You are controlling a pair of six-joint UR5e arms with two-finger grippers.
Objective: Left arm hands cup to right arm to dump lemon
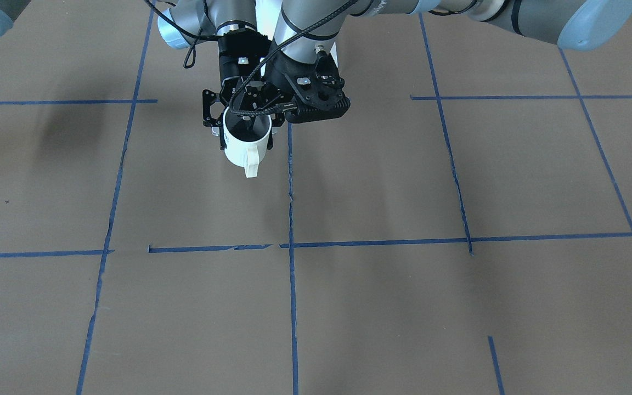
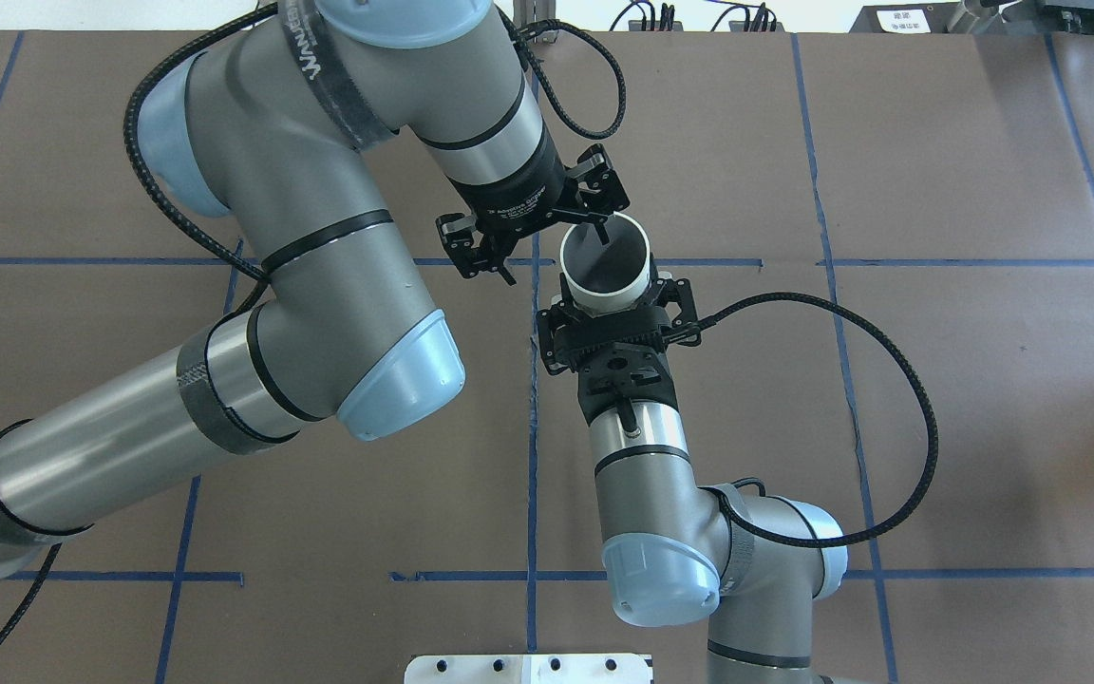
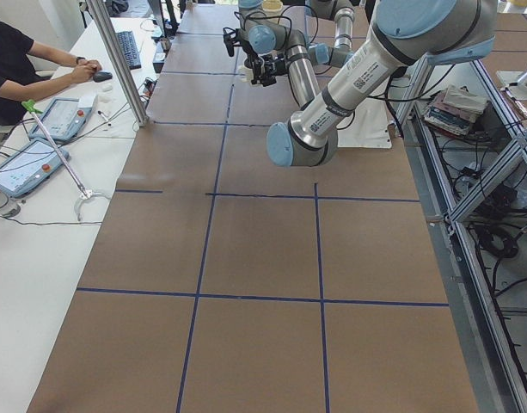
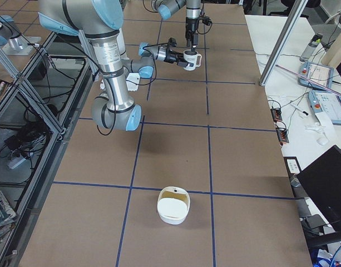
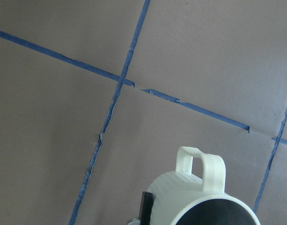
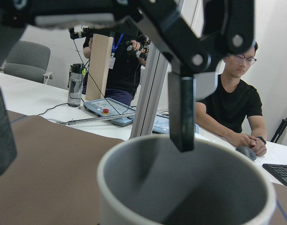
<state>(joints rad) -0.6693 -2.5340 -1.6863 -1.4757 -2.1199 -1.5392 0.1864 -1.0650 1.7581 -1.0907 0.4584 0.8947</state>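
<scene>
Handover to left about to happen. White smooth cup [image 2: 609, 275] w/ cream handle hangs upright above the brown blue-taped surface [image 1: 376, 181], upper centre in overhead view. My right hand [image 2: 615, 312] is clamped round its body. My left hand [image 2: 552, 253] is ready: spread wide, one finger dipped in the mouth, other well outside. Left to do: close left on cup, open right. Lemon not visible, can't tell if inside. White oval bowl [image 4: 173, 207], lower centre in right-side view, prob. the dump spot.
</scene>
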